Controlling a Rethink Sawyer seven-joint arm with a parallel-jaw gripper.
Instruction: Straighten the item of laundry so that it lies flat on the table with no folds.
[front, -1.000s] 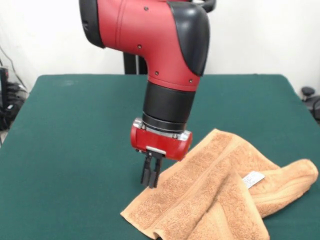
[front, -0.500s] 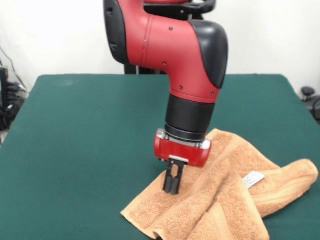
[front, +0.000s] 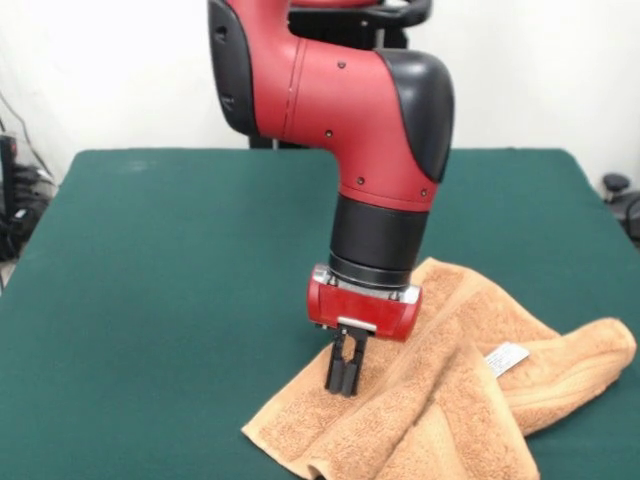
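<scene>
My gripper (front: 344, 384), fingers pressed together and empty, hovers above the towel (front: 430, 400), whose folded bulk lies rightward, long axis diagonal.

Fuzzy, looped terry on the towel (front: 440, 400); matt green felt over the table (front: 150, 280); glossy red plastic arm (front: 330, 90).

You have one small orange-tan terry towel (front: 440, 400) lying near and to the right on one large dark green felt-covered table (front: 150, 280). The towel carries one small white label (front: 507, 357). You have one red and black robot arm (front: 360, 130), ending in one dark two-fingered gripper (front: 345, 385).
</scene>
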